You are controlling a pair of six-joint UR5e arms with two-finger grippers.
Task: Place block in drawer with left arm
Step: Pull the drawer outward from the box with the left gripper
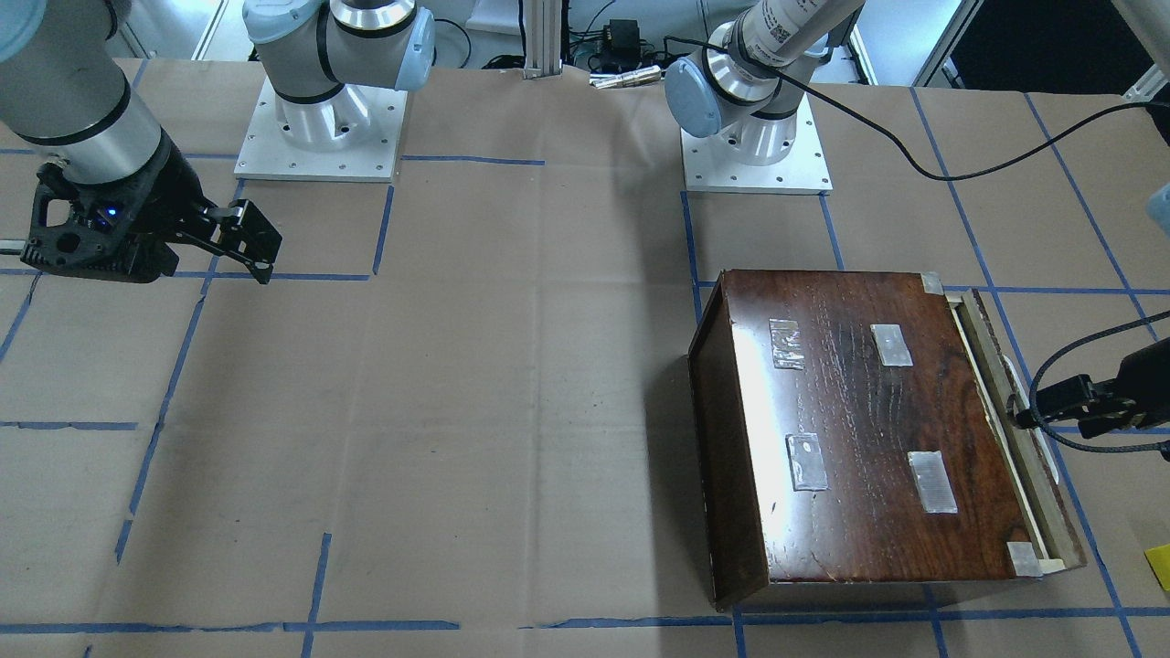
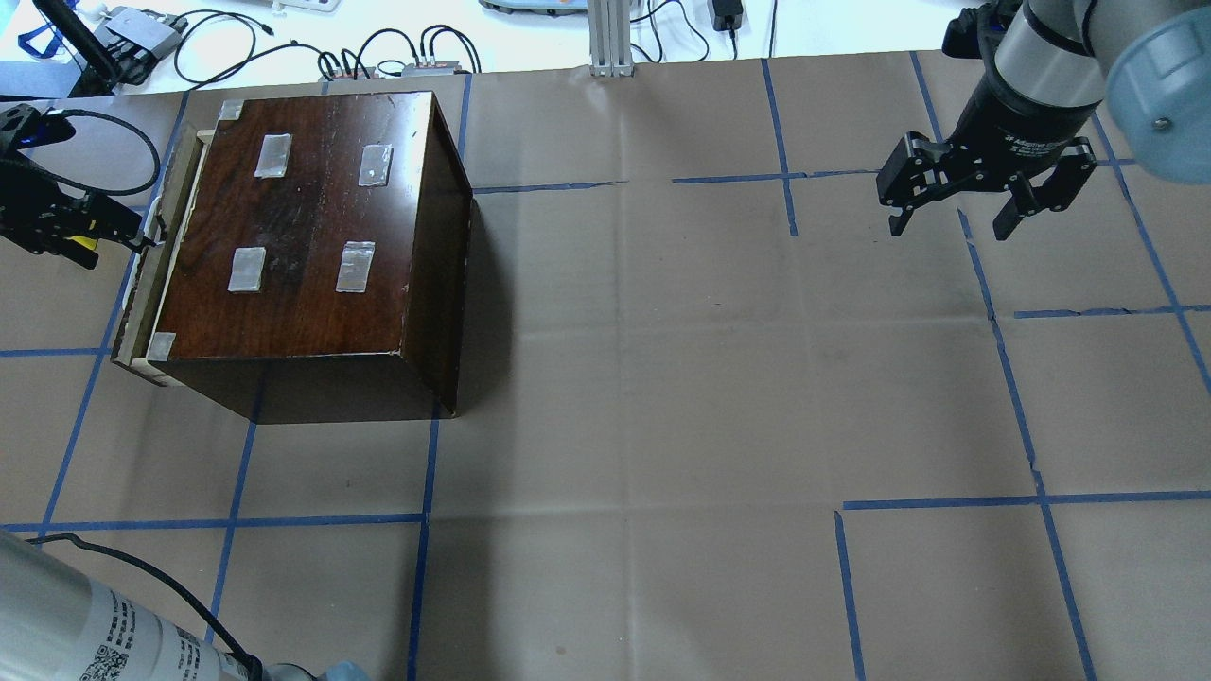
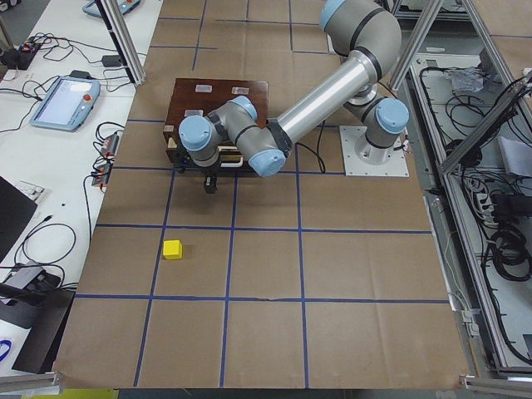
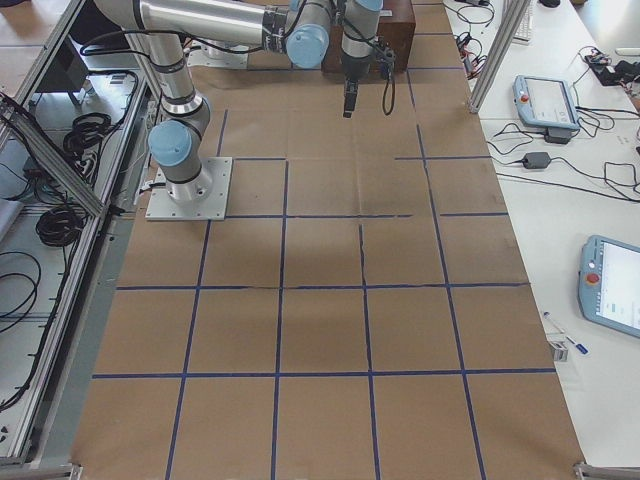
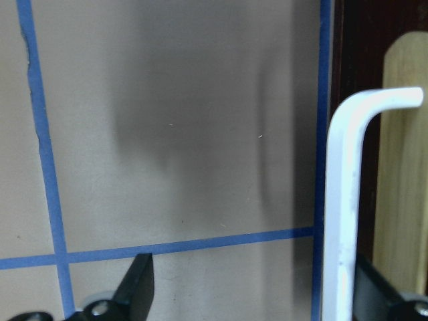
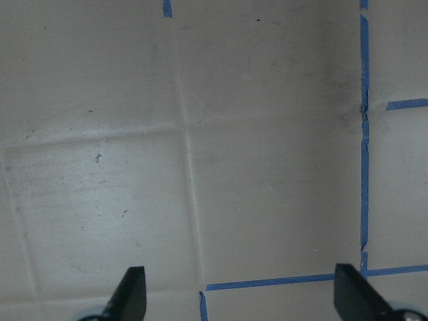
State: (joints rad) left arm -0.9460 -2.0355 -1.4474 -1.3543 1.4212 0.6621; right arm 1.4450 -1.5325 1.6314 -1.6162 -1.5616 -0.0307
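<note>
The glossy dark-brown box (image 2: 312, 227) stands on the table's left side. Its drawer (image 1: 1005, 416) is out only a narrow strip, showing pale wood behind the dark front. My left gripper (image 2: 132, 232) is at the drawer front. In the left wrist view the gripper (image 5: 257, 294) is open, with the white drawer handle (image 5: 341, 200) between its fingers, close to the right one. The yellow block (image 3: 173, 248) lies on the paper well away from the box, also at the front view's edge (image 1: 1159, 565). My right gripper (image 2: 951, 222) hangs open and empty over the table's right side.
Brown paper with blue tape lines (image 2: 605, 378) covers the table. The two arm bases (image 1: 759, 137) stand at the robot's side. A loose black cable (image 1: 914, 155) runs to the left arm. Cables and a tablet (image 3: 65, 101) lie beyond the table's edge.
</note>
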